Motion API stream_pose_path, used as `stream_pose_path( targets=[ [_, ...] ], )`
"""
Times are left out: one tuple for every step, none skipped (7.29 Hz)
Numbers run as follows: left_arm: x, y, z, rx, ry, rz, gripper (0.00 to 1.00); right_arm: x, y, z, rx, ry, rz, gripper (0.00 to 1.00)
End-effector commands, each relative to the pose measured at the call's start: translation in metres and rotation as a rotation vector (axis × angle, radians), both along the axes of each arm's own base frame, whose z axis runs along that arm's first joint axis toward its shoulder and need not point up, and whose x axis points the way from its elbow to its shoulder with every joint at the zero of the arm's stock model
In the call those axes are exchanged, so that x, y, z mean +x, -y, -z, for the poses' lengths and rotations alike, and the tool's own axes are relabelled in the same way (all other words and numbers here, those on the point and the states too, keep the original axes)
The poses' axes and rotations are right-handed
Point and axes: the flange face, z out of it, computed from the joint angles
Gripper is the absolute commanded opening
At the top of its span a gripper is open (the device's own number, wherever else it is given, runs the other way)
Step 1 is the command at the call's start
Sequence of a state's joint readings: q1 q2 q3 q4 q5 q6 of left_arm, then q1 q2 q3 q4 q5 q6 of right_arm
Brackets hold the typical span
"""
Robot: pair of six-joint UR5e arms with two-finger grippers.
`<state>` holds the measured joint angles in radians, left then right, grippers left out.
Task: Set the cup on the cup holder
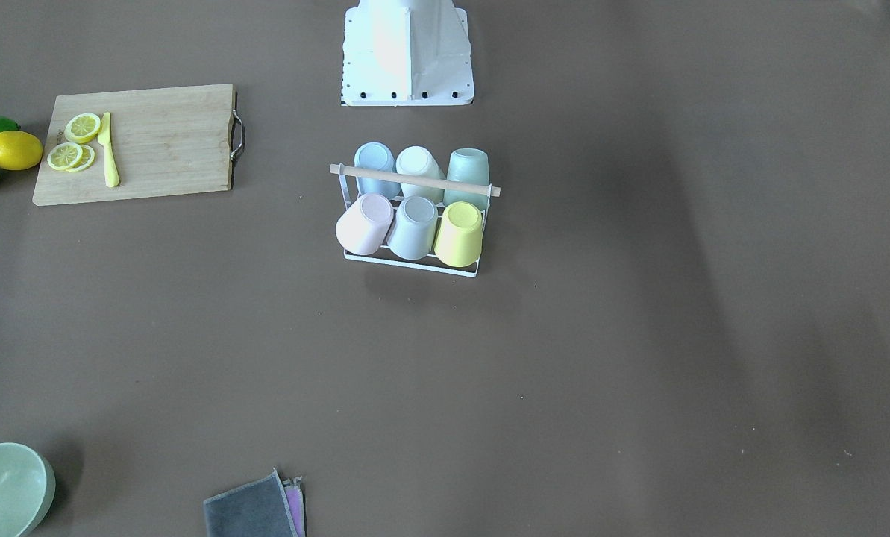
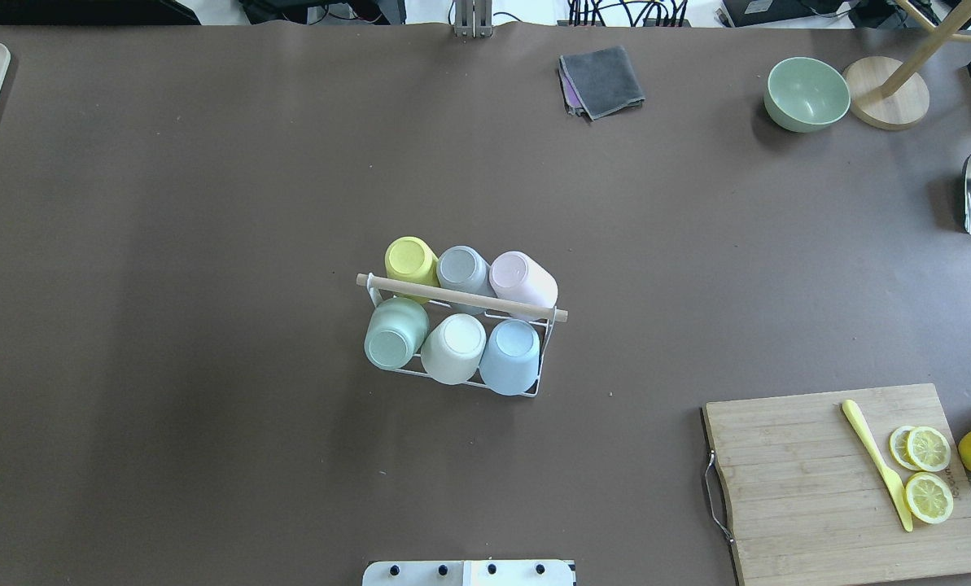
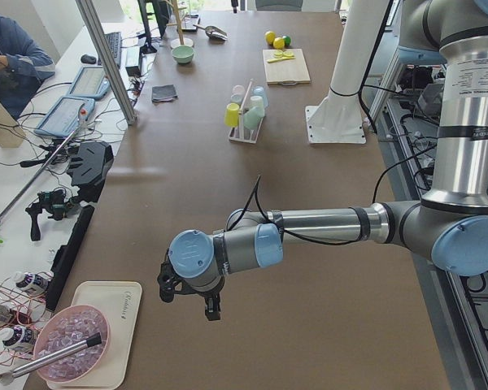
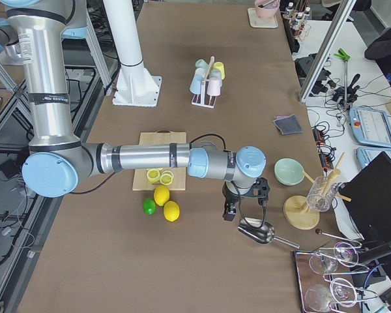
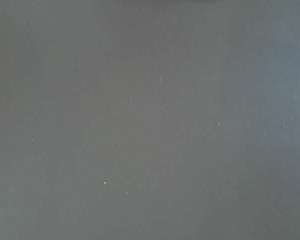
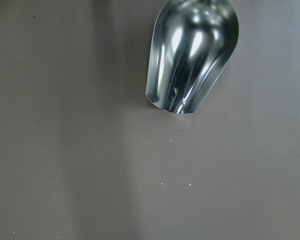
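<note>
Mid-frame, six cups [image 2: 453, 348] sit inverted over the cup holder [image 2: 461, 296] prongs, which I judge steady them. Whether the left pincer [image 3: 189, 302] or right pincer [image 4: 242, 210] is apart, I cannot tell.

Looked down from behind and in front, both on the rack [image 2: 462, 298]. Watched from each table [image 3: 195, 162] end. Peered close from wrists [image 3: 197, 258].

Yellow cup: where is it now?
Overhead view: the yellow cup sits base-up on the cup holder mid-table, far row, robot's-left end, beside the grey cup, beyond the green cup.
</note>
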<state>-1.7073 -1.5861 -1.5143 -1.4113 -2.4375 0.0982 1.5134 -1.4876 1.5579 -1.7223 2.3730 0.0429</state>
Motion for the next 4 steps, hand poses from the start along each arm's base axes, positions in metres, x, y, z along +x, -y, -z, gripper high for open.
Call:
stream_pose_path(
  targets=[
    [0.000, 0.000, 0.001, 0.001, 0.000, 0.000, 0.98, 0.000, 0.001, -0.005, -0.011, 0.006, -0.001, 1.00],
    [0.000, 0.000, 0.000, 0.000, 0.000, 0.000, 0.98, 0.001, -0.001, -0.005, -0.011, 0.007, -0.003, 1.00],
    [0.000, 0.000, 0.000, 0.000, 0.000, 0.000, 0.98, 0.005, -0.009, -0.009, -0.021, 0.020, -0.012, 1.00],
    [-0.001, 0.000, 0.001, 0.001, 0.000, 0.001, 0.98, 0.015, -0.016, -0.015, -0.033, 0.034, -0.034, 1.00]
  ],
)
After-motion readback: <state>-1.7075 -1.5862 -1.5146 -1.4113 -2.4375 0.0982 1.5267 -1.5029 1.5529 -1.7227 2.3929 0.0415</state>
